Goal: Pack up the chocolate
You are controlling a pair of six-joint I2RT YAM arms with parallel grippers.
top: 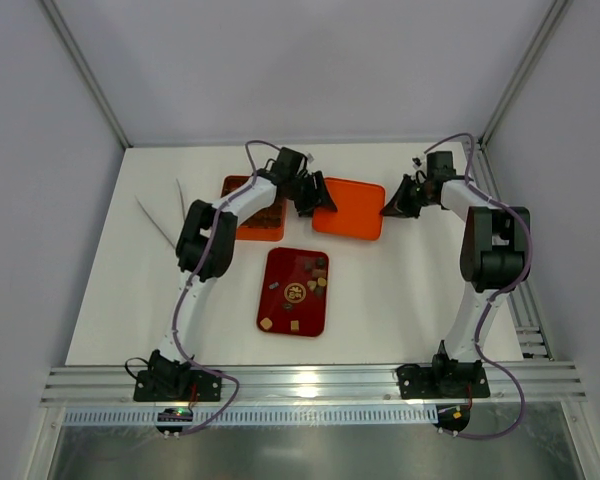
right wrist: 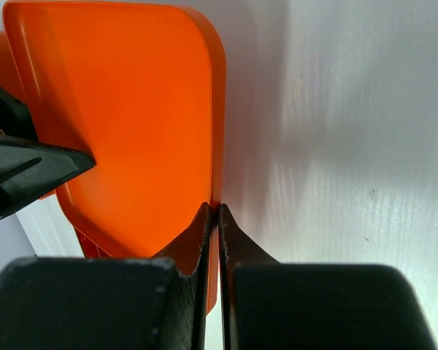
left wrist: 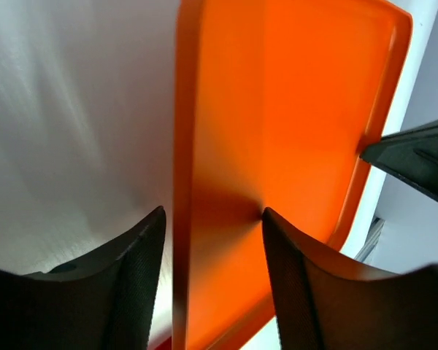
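Left hand [left wrist: 212,219], fingers apart, is straddling the lid [top: 352,208] at its left rim; right hand [right wrist: 212,211] is clamping the right rim. Chocolate [top: 298,293] is lying on the tray [top: 285,262], nearer than both hands.

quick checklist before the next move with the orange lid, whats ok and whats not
1. Right fingers pinched on the orange lid's right rim: ok.
2. Left fingers closed on the opposite rim: not ok, they straddle it with a gap.
3. Chocolate pieces moved into the orange grid box: not ok, several lie in the dark red tray.
4. Grid box cells filled: cannot tell, the left arm covers part of it.
5. Lid raised off the table: cannot tell.
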